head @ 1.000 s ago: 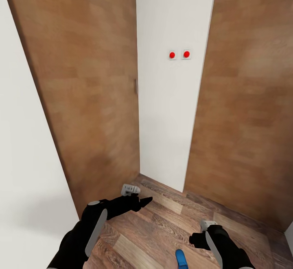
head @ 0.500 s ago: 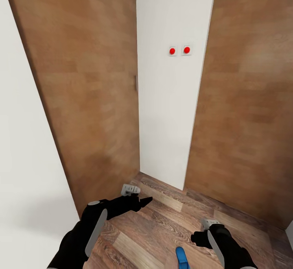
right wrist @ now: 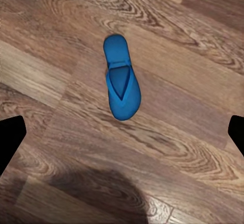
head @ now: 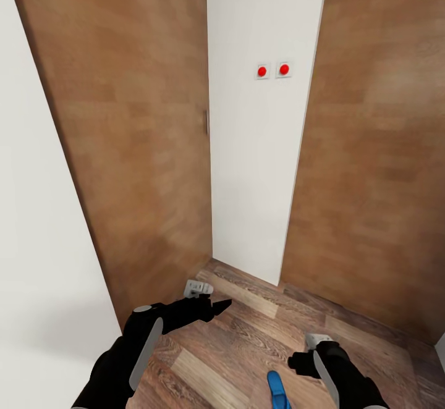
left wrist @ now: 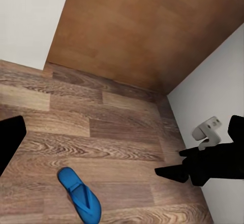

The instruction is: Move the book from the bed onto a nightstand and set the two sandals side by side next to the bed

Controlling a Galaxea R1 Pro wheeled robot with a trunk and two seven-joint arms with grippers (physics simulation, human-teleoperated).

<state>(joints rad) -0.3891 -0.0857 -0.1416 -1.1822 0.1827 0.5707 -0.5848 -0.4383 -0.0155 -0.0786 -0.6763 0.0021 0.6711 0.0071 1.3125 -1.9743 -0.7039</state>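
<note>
Right wrist view: sandal [right wrist: 120, 78] flat on plank floor [right wrist: 193, 148] | right pincer released | left pincer state unclear

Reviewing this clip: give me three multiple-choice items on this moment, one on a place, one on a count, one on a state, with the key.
1. Where does the blue sandal lie?
A. On the wood floor
B. On a shelf
C. In a gripper

2. How many red buttons are on the white wall?
A. One
B. Two
C. Four

3. How are the right gripper's fingers set?
A. Shut on the sandal
B. Spread apart, empty
C. Pinching a book

Key: 1 A, flat on planks in both wrist views. 2 B, a pair side by side. 3 B, fingertips at opposite picture edges.
</note>
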